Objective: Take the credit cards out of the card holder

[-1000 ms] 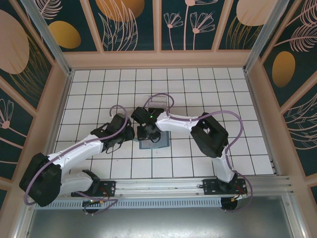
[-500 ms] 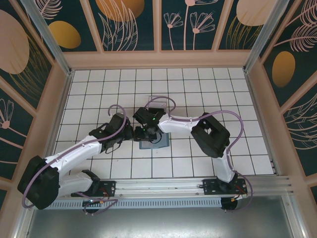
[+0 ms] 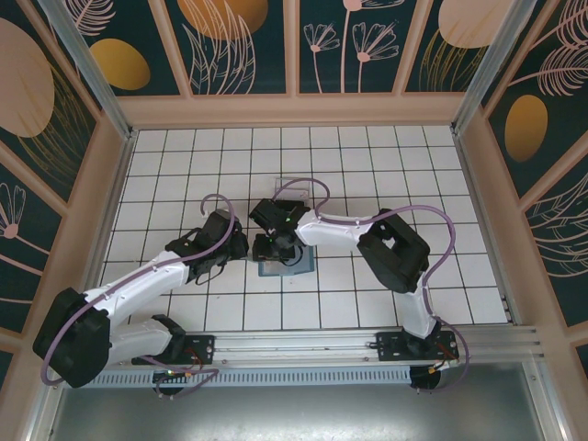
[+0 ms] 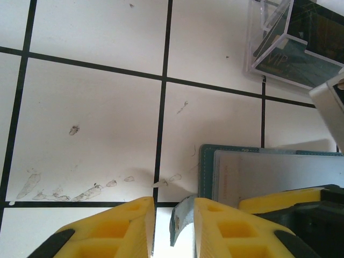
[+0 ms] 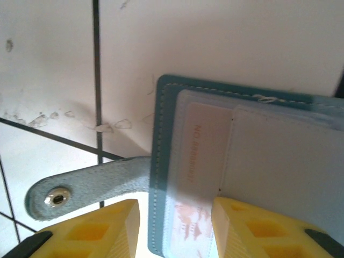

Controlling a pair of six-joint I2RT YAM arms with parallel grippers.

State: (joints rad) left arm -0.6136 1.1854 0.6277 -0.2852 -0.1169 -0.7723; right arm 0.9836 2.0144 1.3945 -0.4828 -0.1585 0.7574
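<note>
**Card holder open flat, one card in pocket, both grippers at its left edge**

Card holder (image 5: 279,161) lies open & flat on the white tiled table (image 4: 91,107). In top view it sits just below frame centre. In right wrist view it takes up the right half of frame, slate-blue w/ light stitching.

A pale credit card (image 5: 196,161) w/ pinkish print sits in the left pocket. Its left strip shows; the rest is tucked under the pocket cover. Any other cards: can't tell.

A strap (image 5: 91,185) runs from the holder's left edge toward lower left of frame, flat on the tile. There's a metal snap (image 5: 56,198) at its rounded end.

Right gripper (image 5: 174,231): yellow fingers at frame bottom, jaws partly apart, astride the holder's left edge. One finger is over the strap, the other over the pocket. Nothing is clamped btwn them. Whether they touch the holder can't be told.

Left gripper (image 4: 173,226): at bottom of left wrist view, jaws narrow. A bit of strap is in the gap, nearer the right-hand finger. Pinched or not, can't tell. The holder's corner is just to its right.

Clear tray (image 4: 279,43) is at upper right of that view, apart from the holder. Dark shapes inside, unclear what. Grey scuff marks (image 4: 75,191) are at lower left on the tile.

Top view: left arm (image 3: 147,276) comes in from lower left, right arm (image 3: 390,248) bends in from lower right. They meet at the holder.
</note>
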